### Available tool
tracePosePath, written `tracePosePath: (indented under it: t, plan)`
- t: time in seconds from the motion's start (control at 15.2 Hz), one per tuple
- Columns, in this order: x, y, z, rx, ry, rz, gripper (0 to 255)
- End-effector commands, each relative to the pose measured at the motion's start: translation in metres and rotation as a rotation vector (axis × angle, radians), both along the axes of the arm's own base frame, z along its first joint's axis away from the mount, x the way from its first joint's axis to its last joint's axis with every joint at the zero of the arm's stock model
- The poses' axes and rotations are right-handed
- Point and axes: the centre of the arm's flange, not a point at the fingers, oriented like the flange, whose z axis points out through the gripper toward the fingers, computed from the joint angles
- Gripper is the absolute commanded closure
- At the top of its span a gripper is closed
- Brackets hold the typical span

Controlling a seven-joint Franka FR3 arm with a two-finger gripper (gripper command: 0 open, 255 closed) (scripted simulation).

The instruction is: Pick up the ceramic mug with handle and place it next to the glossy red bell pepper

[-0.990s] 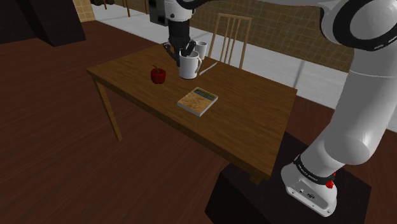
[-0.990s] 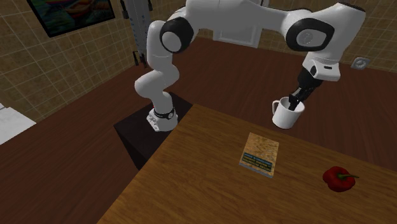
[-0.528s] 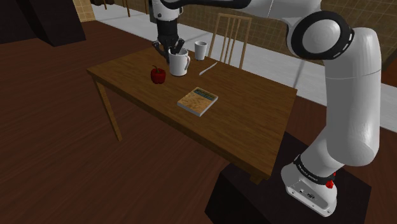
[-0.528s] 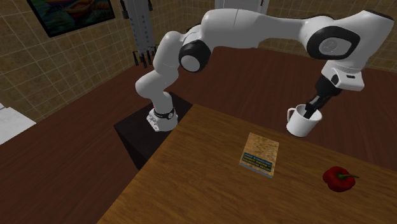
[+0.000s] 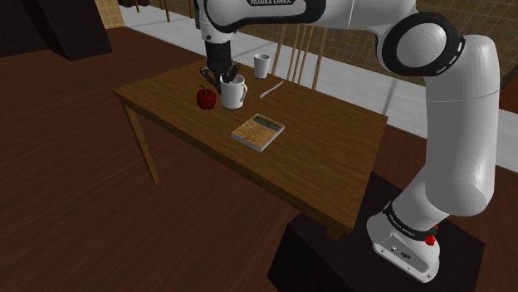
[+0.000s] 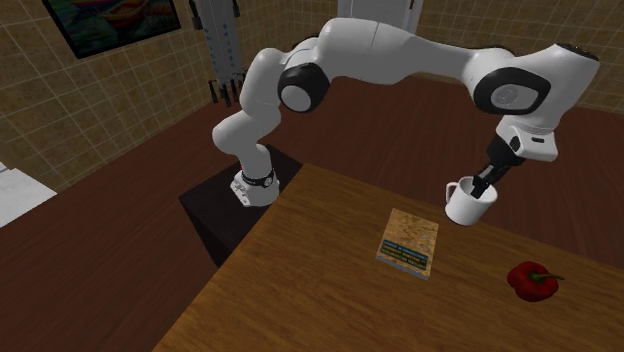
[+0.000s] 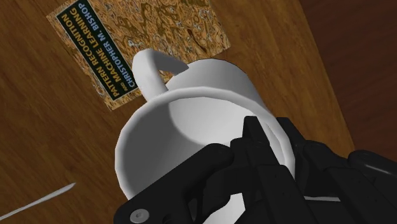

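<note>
The black gripper (image 5: 226, 77) is pinching the rim of the white mug (image 5: 234, 94), one finger inside and one outside, holding it low over the wooden table (image 5: 332, 141), with the red bell pepper (image 5: 206, 98) close by on the shoulder view's left.

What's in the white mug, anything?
Empty. The wrist view shows the mug bare and white inside, with only a black finger dipping in.

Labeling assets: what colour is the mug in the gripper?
Plain white mug, inside and out; clearest in the wrist view.
</note>
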Motion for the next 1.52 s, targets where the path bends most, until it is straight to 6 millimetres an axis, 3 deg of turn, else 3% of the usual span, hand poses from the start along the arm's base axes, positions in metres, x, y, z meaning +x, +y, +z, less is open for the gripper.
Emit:
tracePosePath:
  t: [0.0,1.19,1.45]
  plan:
    - [0.0,0.0,-0.011,0.0,-0.001,0.0,255]
    - [0.0,0.0,-0.106,0.0,-0.001,0.0,255]
    - [0.0,0.0,-0.11,0.0,-0.001,0.0,255]
